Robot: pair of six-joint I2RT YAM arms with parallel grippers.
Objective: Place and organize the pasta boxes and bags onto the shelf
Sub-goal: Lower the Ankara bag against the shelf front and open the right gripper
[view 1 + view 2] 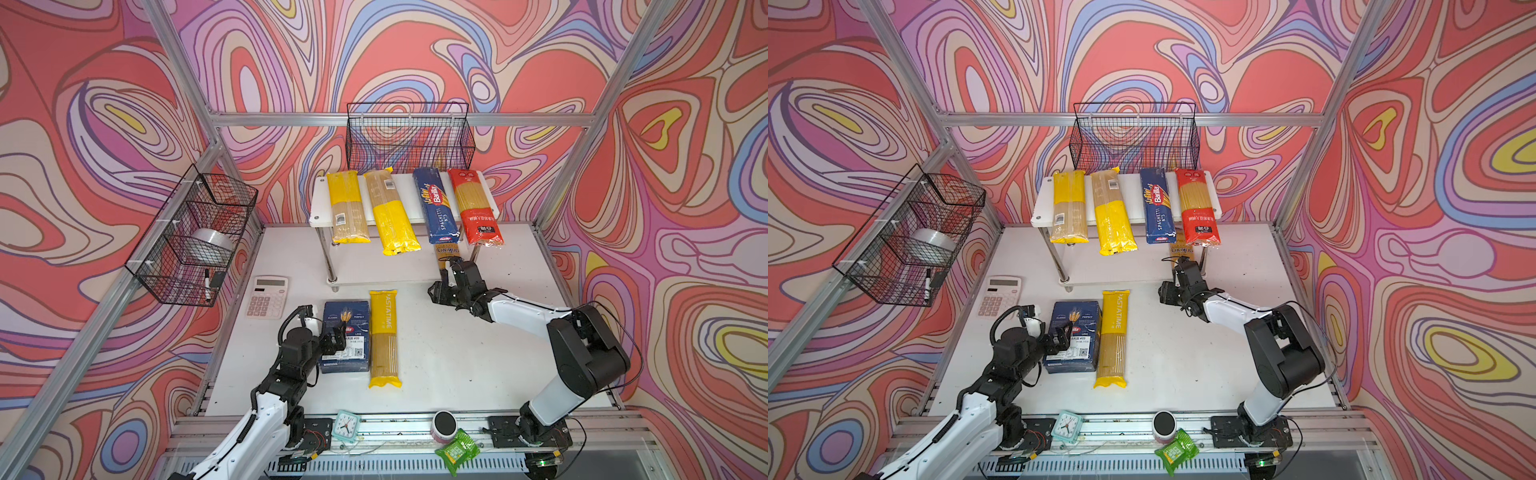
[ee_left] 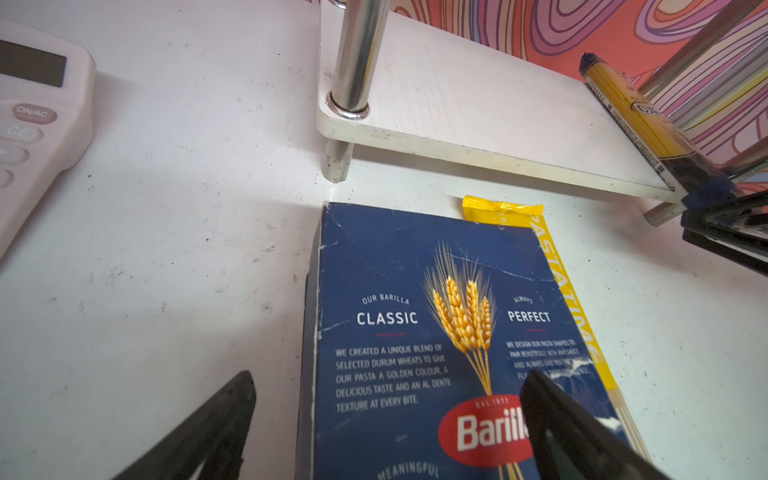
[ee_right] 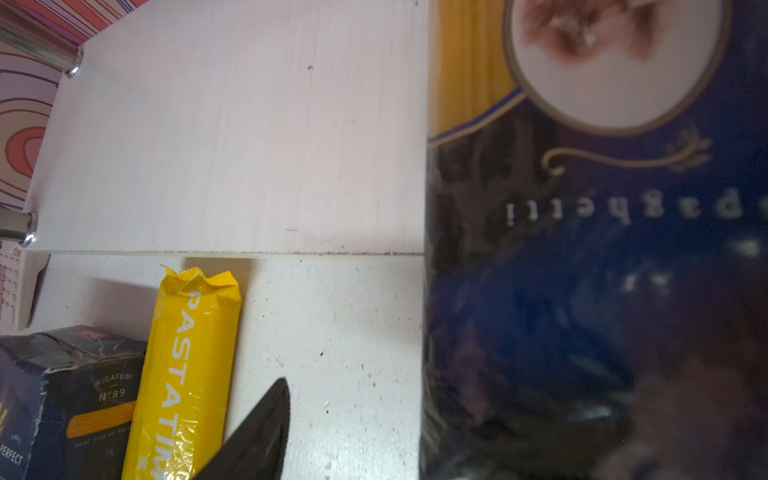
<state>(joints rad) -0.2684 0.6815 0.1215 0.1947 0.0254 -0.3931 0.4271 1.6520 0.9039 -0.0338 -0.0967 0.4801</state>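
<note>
On the shelf's top board (image 1: 322,199) lie two yellow-and-clear bags (image 1: 348,208) (image 1: 392,212), the Barilla Spaghetti box (image 1: 435,205) and a red-and-clear bag (image 1: 473,208). A dark blue-gold bag (image 3: 582,249) rests partly on the lower board (image 3: 232,145), its near end sticking out. My right gripper (image 1: 448,266) is open at that end; one finger (image 3: 257,436) stands clear of the bag and the other is hidden. On the table lie a navy Barilla carton (image 2: 415,332) and the PASTA TIME bag (image 1: 384,338). My left gripper (image 2: 390,382) hangs open over the carton's left edge.
A pink calculator (image 1: 267,297) lies left of the carton. One black wire basket (image 1: 409,137) hangs behind the shelf and another (image 1: 195,237) on the left wall. A small clock (image 1: 345,424), a jar (image 1: 444,426) and a green packet (image 1: 457,451) sit along the front rail.
</note>
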